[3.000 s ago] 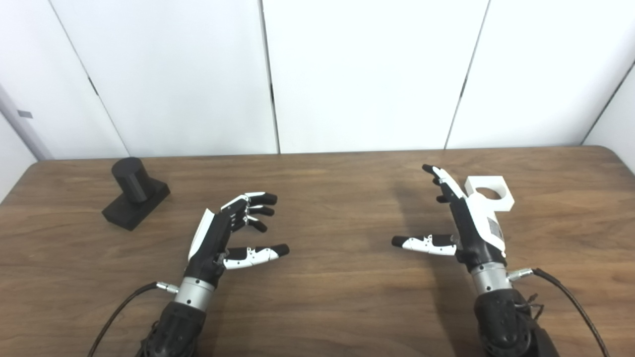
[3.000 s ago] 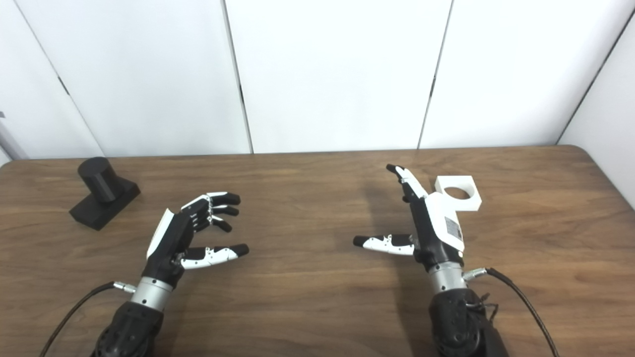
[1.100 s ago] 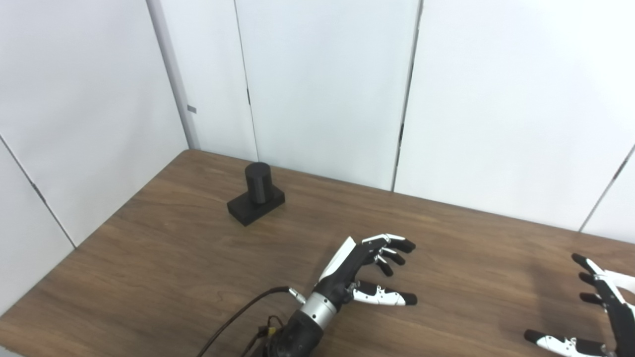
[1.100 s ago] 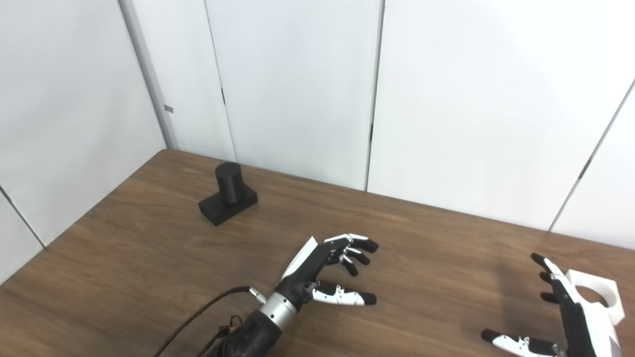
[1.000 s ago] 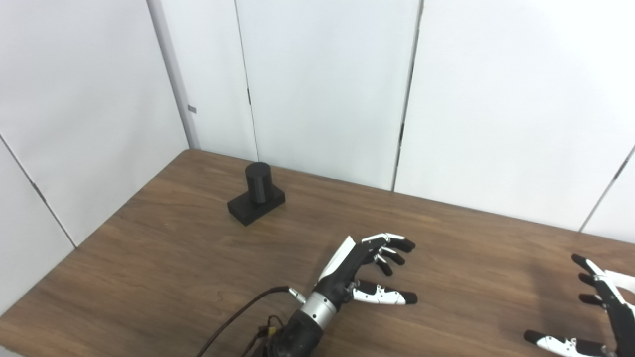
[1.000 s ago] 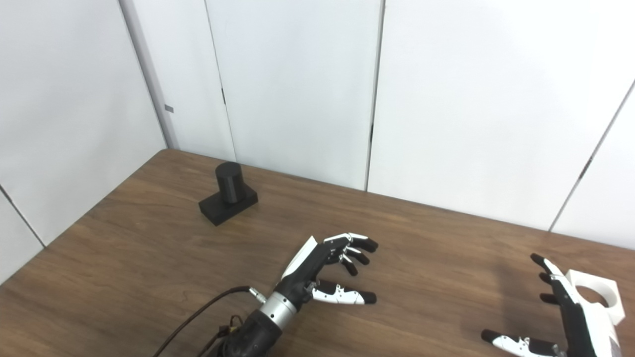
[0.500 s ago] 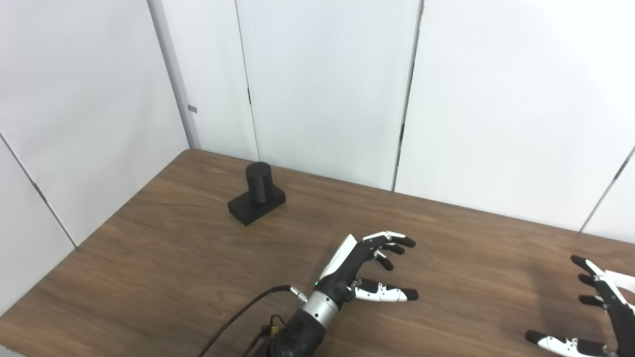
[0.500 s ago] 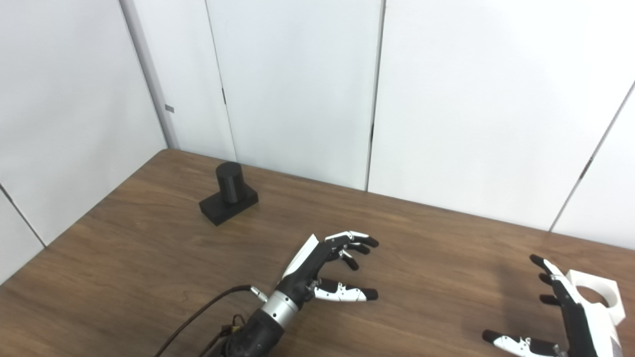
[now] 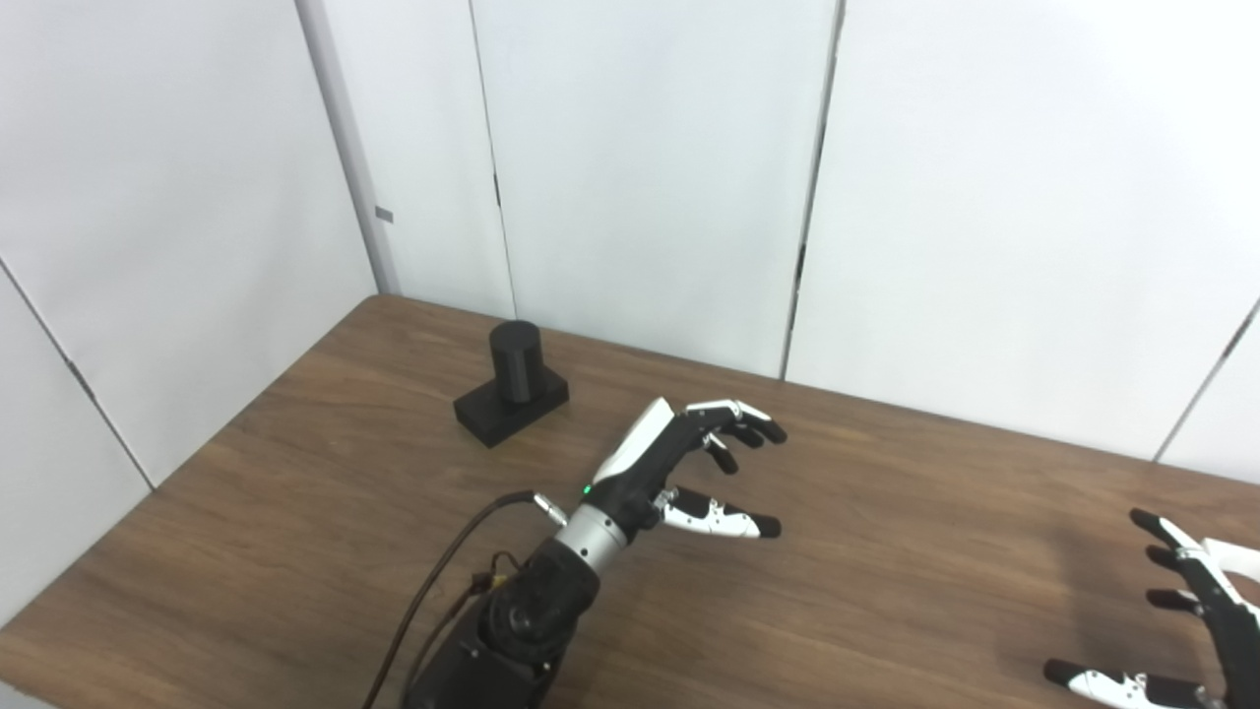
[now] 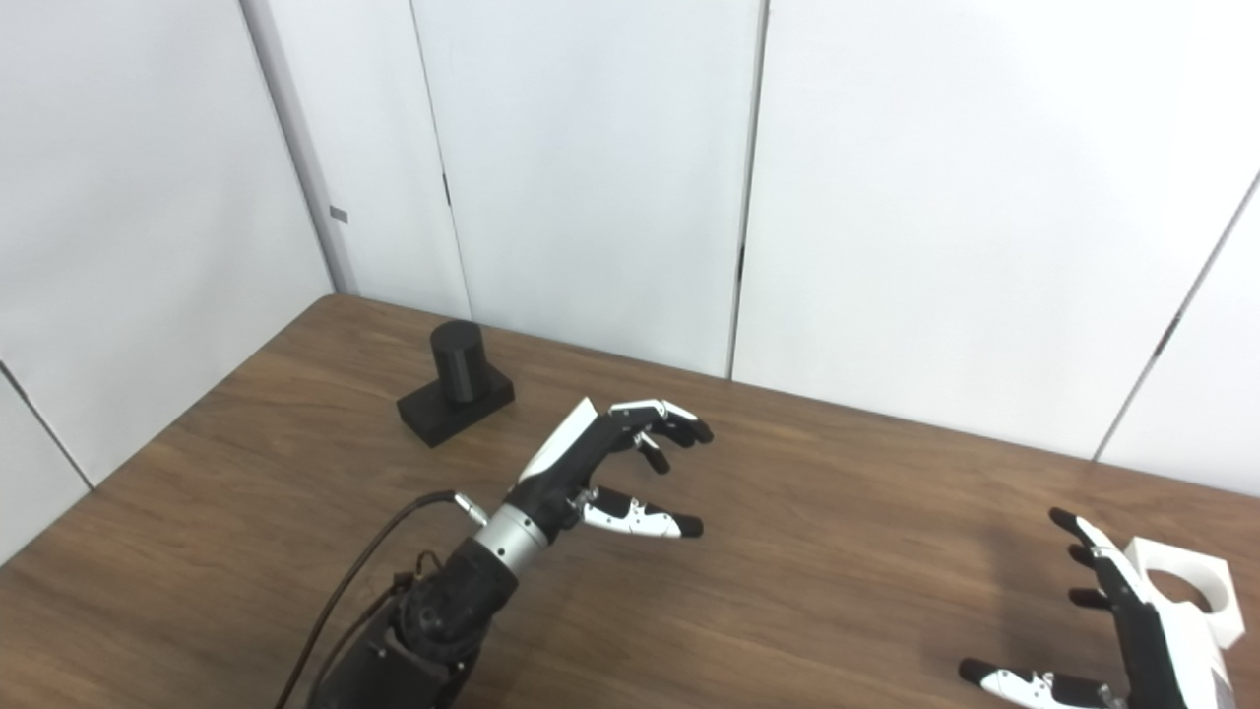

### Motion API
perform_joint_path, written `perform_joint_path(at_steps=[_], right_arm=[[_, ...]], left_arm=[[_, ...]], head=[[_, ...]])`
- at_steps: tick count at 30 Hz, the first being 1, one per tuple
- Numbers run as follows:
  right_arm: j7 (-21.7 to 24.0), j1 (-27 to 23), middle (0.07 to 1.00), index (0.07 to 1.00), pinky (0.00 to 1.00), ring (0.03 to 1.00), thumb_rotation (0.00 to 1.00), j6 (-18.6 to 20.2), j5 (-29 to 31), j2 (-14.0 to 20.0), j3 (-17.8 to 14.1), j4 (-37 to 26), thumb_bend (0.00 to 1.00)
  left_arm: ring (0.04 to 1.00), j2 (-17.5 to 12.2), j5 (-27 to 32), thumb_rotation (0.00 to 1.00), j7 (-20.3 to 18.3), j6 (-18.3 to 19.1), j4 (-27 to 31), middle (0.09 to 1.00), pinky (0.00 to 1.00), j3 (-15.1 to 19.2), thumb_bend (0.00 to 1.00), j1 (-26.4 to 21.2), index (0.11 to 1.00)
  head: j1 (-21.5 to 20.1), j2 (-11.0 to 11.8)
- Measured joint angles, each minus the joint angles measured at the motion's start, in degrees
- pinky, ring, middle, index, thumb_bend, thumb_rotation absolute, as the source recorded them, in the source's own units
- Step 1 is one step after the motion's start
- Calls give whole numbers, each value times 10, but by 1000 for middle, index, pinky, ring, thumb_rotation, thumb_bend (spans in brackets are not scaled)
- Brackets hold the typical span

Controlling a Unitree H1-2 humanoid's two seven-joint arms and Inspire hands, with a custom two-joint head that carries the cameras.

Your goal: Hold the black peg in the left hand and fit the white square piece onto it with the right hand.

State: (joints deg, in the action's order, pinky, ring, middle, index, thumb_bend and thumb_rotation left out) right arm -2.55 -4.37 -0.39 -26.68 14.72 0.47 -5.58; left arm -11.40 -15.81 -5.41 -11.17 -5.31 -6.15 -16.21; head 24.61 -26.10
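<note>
Both eye views show the white square piece [image 10: 1183, 592], at about 4 o'clock on the table [image 9: 295, 512], just behind the right hand [image 10: 1132, 630]. That hand is spread wide and holds nothing. The left hand [image 9: 679, 468] is spread too, empty, above the table. The black peg [image 9: 513, 379] stands at 10 o'clock from it, apart.
</note>
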Motion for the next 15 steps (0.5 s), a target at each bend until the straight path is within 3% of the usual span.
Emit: perform_joint_path(at_steps=[3, 8, 15], right_arm=[[1, 0, 908, 868, 696, 859, 152, 0, 0, 0, -1, 0, 778], [2, 0, 908, 870, 715, 866, 133, 0, 1, 0, -2, 0, 777], [3, -1, 905, 867, 703, 864, 146, 0, 1, 0, -3, 0, 776]], left_arm=[[700, -9, -13, 25, -1, 15, 13, 749, 520, 6, 818, -10, 701], [808, -23, -23, 22, 0, 41, 31, 839, 597, 23, 842, -14, 751], [835, -31, -32, 35, 1, 73, 47, 882, 667, 45, 830, -16, 839]], head=[[0, 0], [2, 0], [2, -1]])
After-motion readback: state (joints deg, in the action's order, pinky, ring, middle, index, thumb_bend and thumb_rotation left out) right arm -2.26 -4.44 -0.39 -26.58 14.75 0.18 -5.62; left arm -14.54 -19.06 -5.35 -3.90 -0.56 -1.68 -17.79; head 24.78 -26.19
